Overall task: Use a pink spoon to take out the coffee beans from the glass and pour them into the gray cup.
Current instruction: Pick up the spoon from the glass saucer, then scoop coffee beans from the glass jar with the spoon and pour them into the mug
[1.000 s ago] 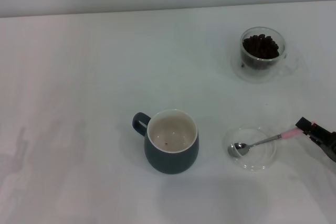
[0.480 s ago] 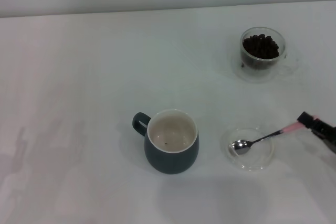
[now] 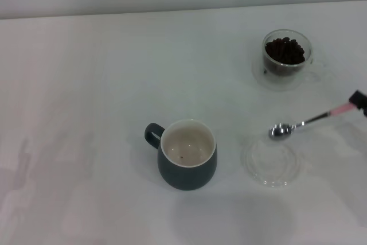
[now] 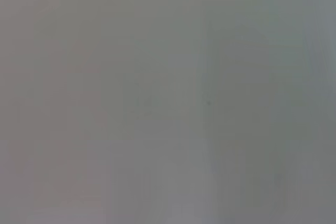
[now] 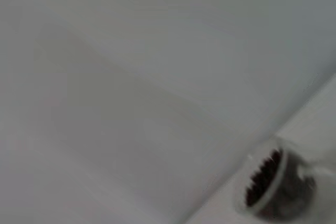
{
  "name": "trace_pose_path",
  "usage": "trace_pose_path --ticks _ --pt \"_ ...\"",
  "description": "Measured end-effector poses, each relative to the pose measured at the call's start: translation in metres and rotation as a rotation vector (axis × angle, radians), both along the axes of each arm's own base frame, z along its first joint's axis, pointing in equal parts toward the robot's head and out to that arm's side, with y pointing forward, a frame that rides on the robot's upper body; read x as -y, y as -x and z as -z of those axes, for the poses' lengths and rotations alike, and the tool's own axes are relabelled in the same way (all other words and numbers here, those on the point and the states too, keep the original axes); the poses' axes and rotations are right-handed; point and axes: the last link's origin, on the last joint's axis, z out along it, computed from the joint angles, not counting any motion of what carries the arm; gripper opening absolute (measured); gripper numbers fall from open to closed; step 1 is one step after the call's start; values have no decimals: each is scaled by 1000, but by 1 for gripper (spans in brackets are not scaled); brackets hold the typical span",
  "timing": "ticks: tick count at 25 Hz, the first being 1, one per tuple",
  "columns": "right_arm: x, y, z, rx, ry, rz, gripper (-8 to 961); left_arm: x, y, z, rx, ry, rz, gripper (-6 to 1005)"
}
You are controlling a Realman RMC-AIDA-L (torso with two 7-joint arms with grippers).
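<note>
Well left of our right claw point(image 3: 360, 100) sits the rounded blue-gray mug point(image 3: 187, 162); nearer, the flat clear dish point(image 3: 271, 163). We pinch the pink-handled silver teaspoon point(image 3: 307, 123) aloft. Ahead, the clear glass point(image 3: 287, 53) of dark beans point(image 3: 284, 50): our end-grip risks swivelling, knocking it.

Right gripper holds the spoon in the air; left arm out of sight

Only the dark tip of the right gripper point(image 3: 360, 100) shows, at the right edge of the head view, with the rest of the arm beyond the picture. It is clamped on the far end of the pink spoon point(image 3: 309, 122), which hangs off the table, nearly level, bowl pointing toward the robot's left. The left arm and its gripper appear in no view, and the left wrist camera shows only a blank pale surface.
</note>
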Motion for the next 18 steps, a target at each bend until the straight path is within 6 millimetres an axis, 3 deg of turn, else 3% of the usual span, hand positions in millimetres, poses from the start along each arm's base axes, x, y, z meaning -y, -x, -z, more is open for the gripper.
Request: trace_pose_path --ticks 11,18 --pt "-71 32 -31 58 -117 -156 152 0 -1 1 5 0 -3 552" --pt "-109 48 -37 146 -153 -202 152 -1 -1 1 7 1 -3 553"
